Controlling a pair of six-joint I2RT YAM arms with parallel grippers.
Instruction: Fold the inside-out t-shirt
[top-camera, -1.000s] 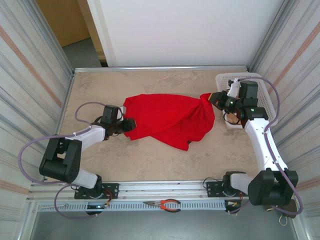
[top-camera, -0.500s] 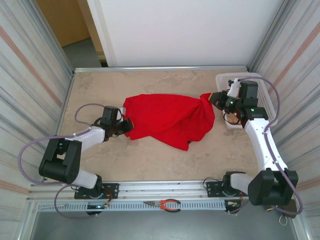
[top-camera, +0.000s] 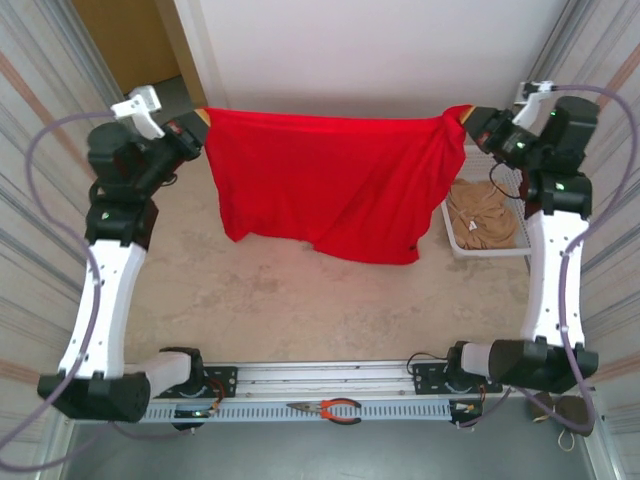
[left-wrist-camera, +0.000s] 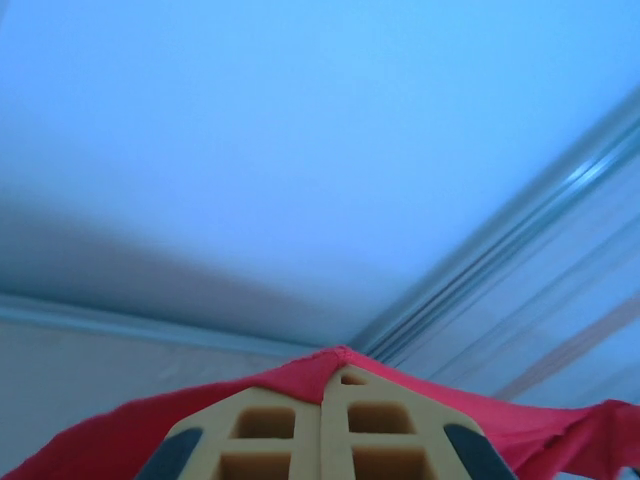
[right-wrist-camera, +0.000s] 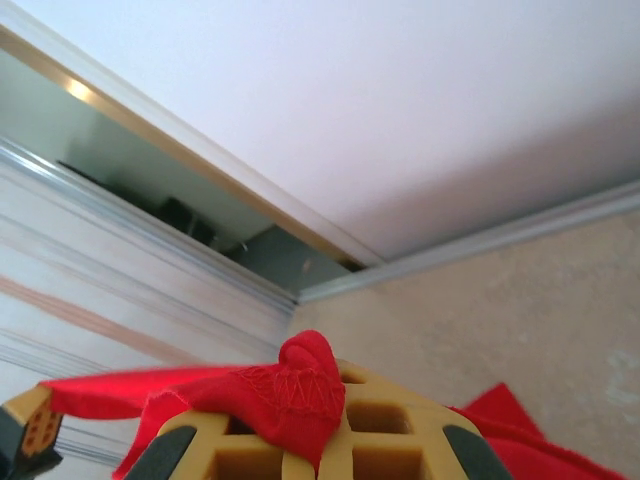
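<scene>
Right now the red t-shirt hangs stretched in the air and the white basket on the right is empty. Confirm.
Not empty: the top external view shows a tan cloth lying in the white basket. The red t-shirt does hang stretched in the air.

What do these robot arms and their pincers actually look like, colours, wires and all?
The left arm and right arm have smooth white links between chunky black joints, with a pale lilac-grey cable looping beside each. The left pincer and right pincer have tan plastic fingers with square cut-outs and dark grey side pads.
</scene>
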